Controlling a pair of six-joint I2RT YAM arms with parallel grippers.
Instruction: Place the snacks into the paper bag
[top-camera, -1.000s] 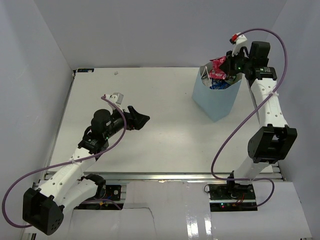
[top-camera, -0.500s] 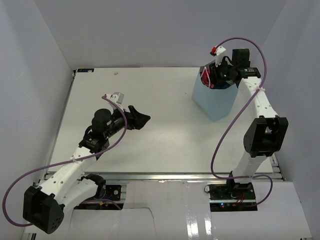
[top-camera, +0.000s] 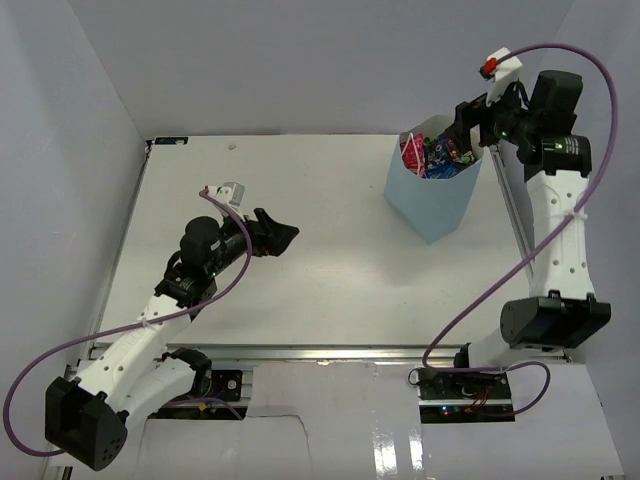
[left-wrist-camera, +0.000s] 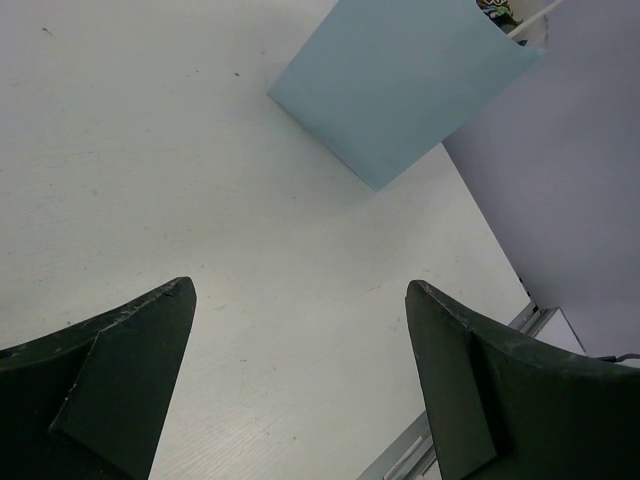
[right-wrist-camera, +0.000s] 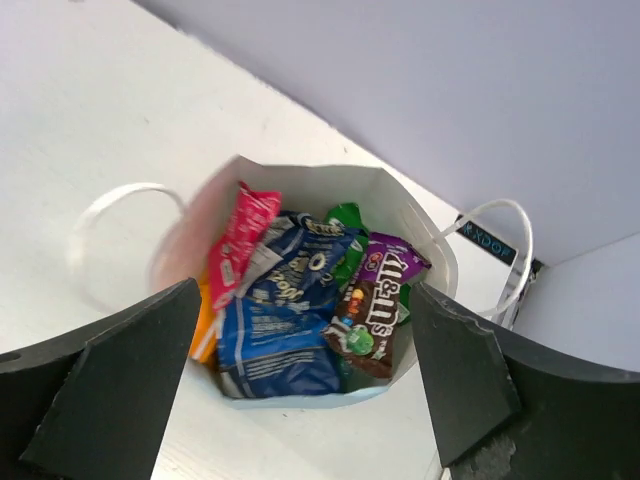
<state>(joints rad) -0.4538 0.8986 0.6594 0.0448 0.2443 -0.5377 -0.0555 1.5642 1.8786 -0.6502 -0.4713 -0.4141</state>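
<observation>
Snacks (right-wrist-camera: 285, 330) lie inside the paper bag (right-wrist-camera: 310, 183), beneath the wide-spread right tool (right-wrist-camera: 305, 290).

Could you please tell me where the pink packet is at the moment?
In the right wrist view, the pink packet stands inside the paper bag, at its left side, right beside the dark blue bag.

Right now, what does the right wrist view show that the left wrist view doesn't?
Only right wrist: the inside of the paper bag, holding the pink packet, dark blue bag, dark purple candy bar and green packet. Only left wrist: the bag's plain light-blue outer wall, seen from across the table. Both: the bag, the white table, open jaws at the bottom.
</observation>
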